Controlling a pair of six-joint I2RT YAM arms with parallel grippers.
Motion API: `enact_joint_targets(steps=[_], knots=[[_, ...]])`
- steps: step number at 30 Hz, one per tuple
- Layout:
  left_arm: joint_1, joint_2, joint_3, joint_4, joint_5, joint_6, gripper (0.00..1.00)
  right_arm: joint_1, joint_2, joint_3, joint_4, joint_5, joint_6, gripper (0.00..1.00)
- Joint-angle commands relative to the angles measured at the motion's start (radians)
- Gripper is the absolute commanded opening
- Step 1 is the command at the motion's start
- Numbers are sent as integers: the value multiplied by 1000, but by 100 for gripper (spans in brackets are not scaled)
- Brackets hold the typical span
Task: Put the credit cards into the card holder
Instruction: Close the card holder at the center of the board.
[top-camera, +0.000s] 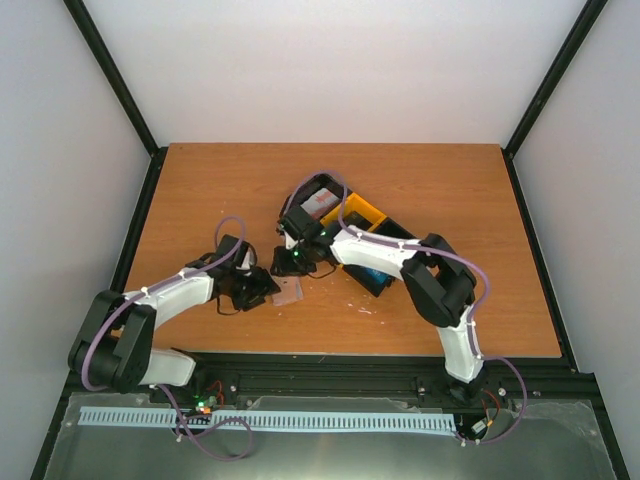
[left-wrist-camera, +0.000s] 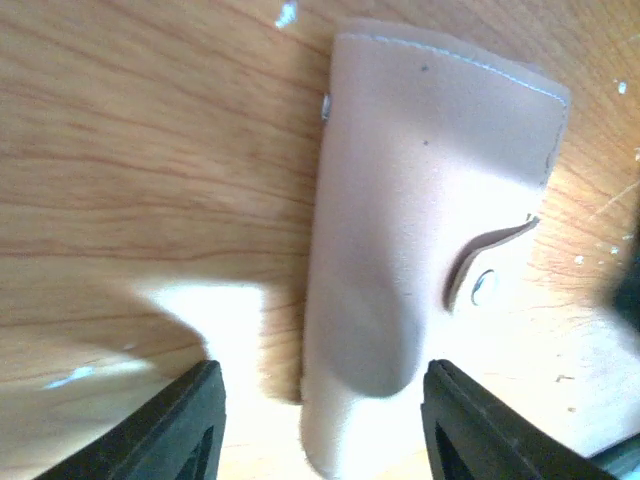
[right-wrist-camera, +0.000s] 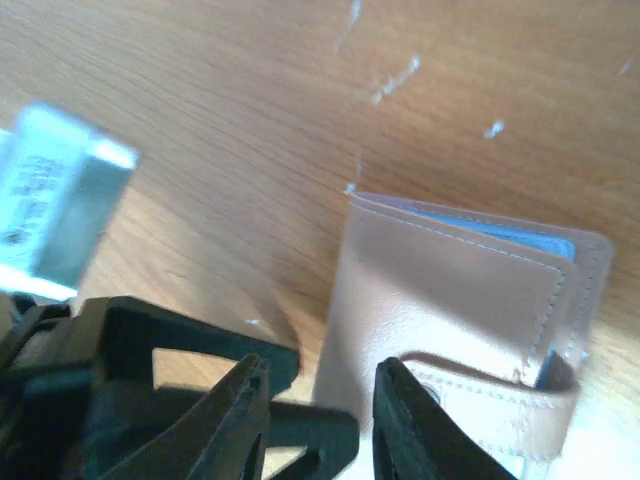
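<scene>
Top external view: on a wooden table (top-camera: 200, 200), the left gripper (top-camera: 262, 288) sits at about 9 o'clock of the pinkish-tan card holder (top-camera: 288, 290), close against it. The right gripper (top-camera: 300, 258) hovers near the holder's 12 o'clock. Further right lie a black bin (top-camera: 312, 182) holding a red-and-white card (top-camera: 320, 204) and a yellow bin (top-camera: 362, 212). Left wrist view: the jaws stand open, gripping nothing. The folded holder's near end lies between the fingers (left-wrist-camera: 190, 420), its long axis running away toward 12 o'clock, with the snap (left-wrist-camera: 483, 287) on the right. Right wrist view: the jaws are slightly parted and empty, with the holder at 2 o'clock and a blue credit card (right-wrist-camera: 500, 230) edge peeking out. The left arm looks better lined up to pinch the holder across its width.
</scene>
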Motion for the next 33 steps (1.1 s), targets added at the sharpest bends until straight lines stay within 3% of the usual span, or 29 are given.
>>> enact_joint_targets(steps=[1,5,10,18,25,33], knots=[[0,-49,55,-112,-94,26,59,-3,-132,28,-106,137,-41,37],[1,-52,60,-130,-107,33,57,-4,-155,-46,-154,186,-78,43],[1,-59,41,-109,-113,55,37,3,-162,-131,-128,168,-103,46],[1,-5,28,-11,-12,85,30,19,-72,-102,-115,100,-135,47],[1,65,10,40,8,101,7,19,-44,-111,-95,113,-143,45],[1,64,4,59,44,84,8,18,-29,-138,-63,87,-144,44]])
